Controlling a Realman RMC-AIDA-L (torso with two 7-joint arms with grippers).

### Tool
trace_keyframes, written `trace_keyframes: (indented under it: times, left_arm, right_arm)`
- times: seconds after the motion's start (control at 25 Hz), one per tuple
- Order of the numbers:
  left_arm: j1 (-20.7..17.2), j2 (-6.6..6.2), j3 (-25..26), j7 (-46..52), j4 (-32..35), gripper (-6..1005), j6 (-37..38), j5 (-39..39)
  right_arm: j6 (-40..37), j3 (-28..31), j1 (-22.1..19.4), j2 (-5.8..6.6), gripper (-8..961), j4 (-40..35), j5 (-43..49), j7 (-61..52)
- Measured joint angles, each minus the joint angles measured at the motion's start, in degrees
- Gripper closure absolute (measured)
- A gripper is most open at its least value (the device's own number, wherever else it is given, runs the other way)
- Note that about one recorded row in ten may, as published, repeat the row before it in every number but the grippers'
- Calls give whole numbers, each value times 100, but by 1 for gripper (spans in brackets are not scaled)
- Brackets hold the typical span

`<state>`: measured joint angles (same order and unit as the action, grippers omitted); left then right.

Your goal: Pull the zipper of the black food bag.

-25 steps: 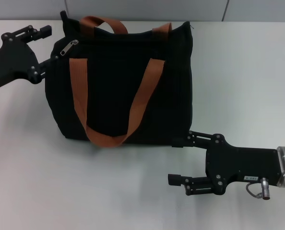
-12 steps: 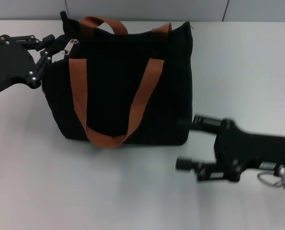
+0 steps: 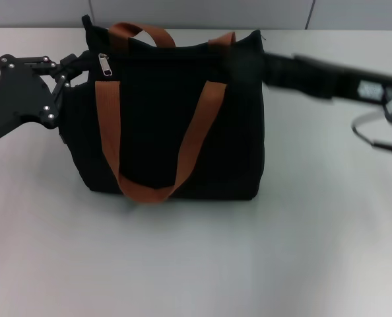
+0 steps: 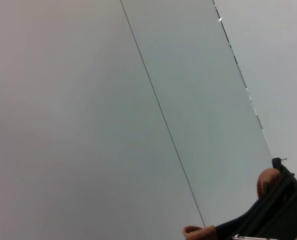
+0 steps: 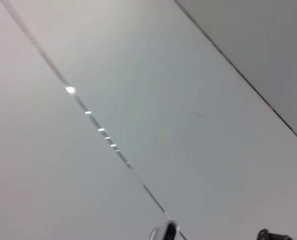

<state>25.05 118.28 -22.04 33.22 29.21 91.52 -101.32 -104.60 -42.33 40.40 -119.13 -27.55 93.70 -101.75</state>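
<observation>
At the bag's top left corner, the left gripper point(image 3: 77, 65) is now pressed against the black food bag point(image 3: 173, 125), having been carried in from beside it over the last second; its fingers look nearly closed on the fabric there, though that cannot be told for certain. The zipper point(image 3: 105, 65), earlier tilted, now hangs straight just beside the fingertips, seemingly not yet held. The right gripper point(image 3: 249, 63), low on the table point(image 3: 328, 231) a second ago, is swung up to the bag's top right corner, blurred.
</observation>
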Motion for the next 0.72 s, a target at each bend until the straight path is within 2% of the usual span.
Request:
trace_keyframes:
  times: [0.08,0.12,0.16,0.32,0.36,0.52,0.56,0.72]
  left_arm:
    - [3,0,6,0,-1,969,7,7]
    - [4,0,8,-1,1,969,10,8]
    - [4,0,8,-1,1,968,10,8]
    - [11,2,-1,0,0,966,15,8]
    - [12,2,-1,0,-1,966,25,8]
    - [2,2,-4,1,-3,964,90,8]
    - [1,2,-9,4,-3,964,98,8]
    - [0,7,-24,0,-9,962,119,8]
  right_arm:
    - [334,-66,266,16,118,-133,44,-603]
    - [629,-228,571,76,118,-171,120,-1150]
    - [629,-228,571,76,118,-171,120,-1150]
    - [1095,-586,1148,177,119,-229,364,-2088]
    - [1095,-586,1148,177,119,-229,364,-2088]
    - [1554,-868,1630,188,123,-340,893,-2767]
    - [1554,-868,1630,188,124,-340,893,-2767]
    - [1924,-1011,2048,152,131,-349,1358,-3167]
